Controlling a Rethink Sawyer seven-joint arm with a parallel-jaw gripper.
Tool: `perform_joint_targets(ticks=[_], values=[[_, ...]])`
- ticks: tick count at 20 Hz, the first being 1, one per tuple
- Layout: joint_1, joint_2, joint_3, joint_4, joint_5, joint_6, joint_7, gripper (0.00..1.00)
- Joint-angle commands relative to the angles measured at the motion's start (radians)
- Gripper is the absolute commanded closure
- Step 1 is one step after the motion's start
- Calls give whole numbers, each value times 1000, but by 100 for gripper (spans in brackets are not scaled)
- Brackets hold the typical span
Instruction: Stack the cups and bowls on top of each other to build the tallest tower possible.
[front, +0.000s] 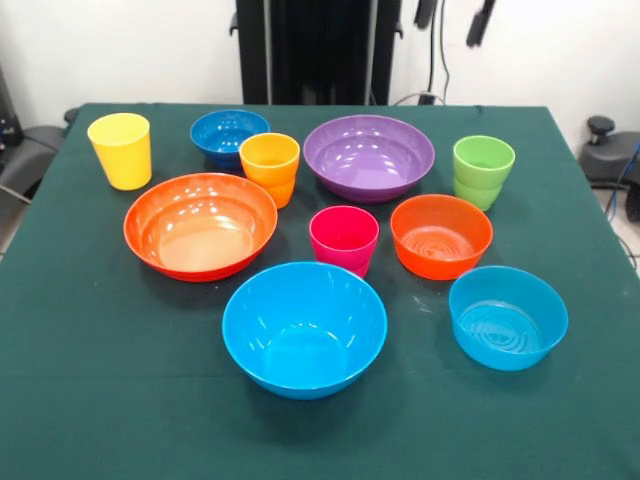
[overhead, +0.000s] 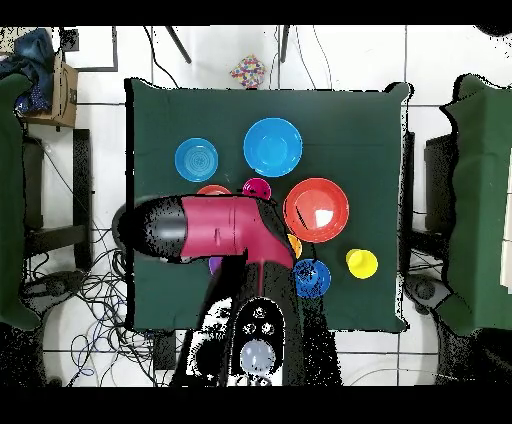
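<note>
Ten pieces spread unstacked on green surface (front: 80, 400), large light-blue bowl (front: 304, 328) nearest front camera, large orange bowl (front: 200, 225) and purple bowl (front: 369, 156) behind, magenta cup (front: 344, 238) between, red arm (overhead: 225, 230) overhead, grip empty

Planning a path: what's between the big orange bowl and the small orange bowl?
The pink cup sits between the big orange bowl and small orange bowl, seen in the front view.
</note>
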Motion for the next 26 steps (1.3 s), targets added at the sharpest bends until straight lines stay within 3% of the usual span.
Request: perform_joint_targets(ticks=[1, 9, 13, 16, 26], values=[[-19, 219, 172, -266, -86, 85, -164, 0], [-53, 310, 233, -385, -58, 139, -181, 0], [-59, 351, 239, -393, -93, 92, -194, 0], [-79, 335, 256, -357, -102, 59, -225, 0], [-47, 369, 216, -441, -103, 138, -111, 0]])
